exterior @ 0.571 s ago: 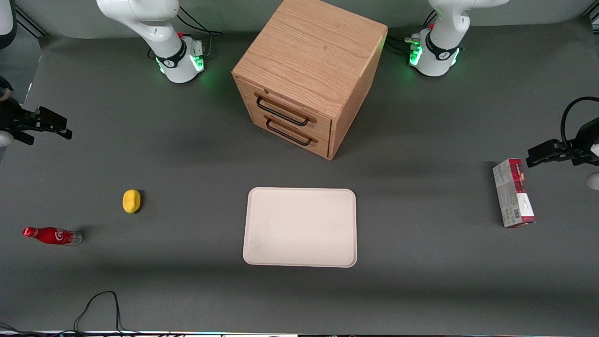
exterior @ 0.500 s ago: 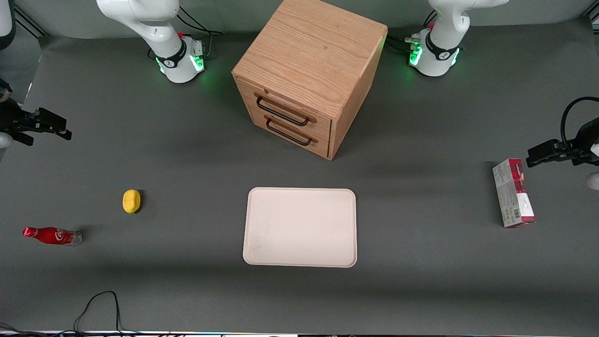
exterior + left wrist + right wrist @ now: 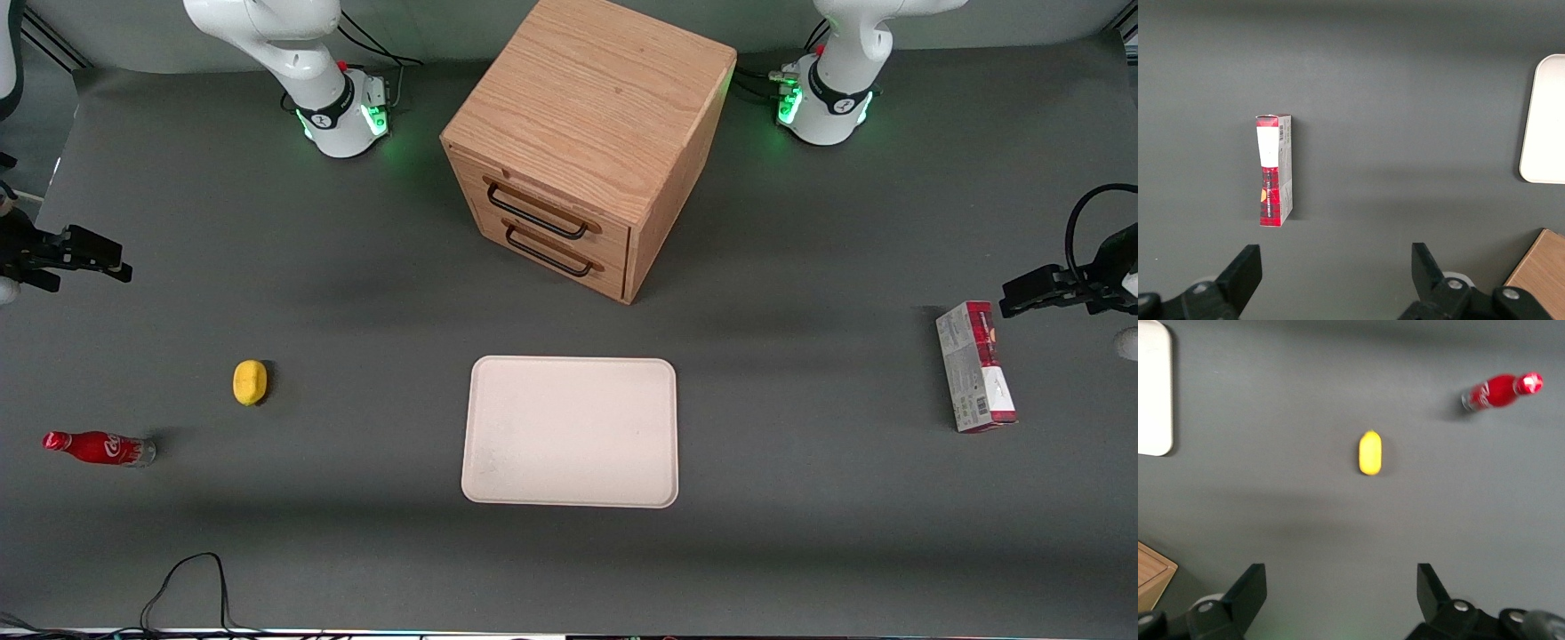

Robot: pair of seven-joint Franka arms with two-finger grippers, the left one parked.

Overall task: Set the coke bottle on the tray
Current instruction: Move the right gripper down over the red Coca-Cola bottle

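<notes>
I see the bottle [image 3: 98, 448] with its cap toward the working arm's end; my gripper [image 3: 114, 264] hovers high, jaws spread

We see the tool [image 3: 105, 255] only partly, its body cut off at the front view's edge. In the right wrist view the tray [image 3: 1154, 387] and cabinet [image 3: 1153, 577] are cropped, and the coke bottle [image 3: 1500, 391] is blurred, its logo unreadable.
</notes>
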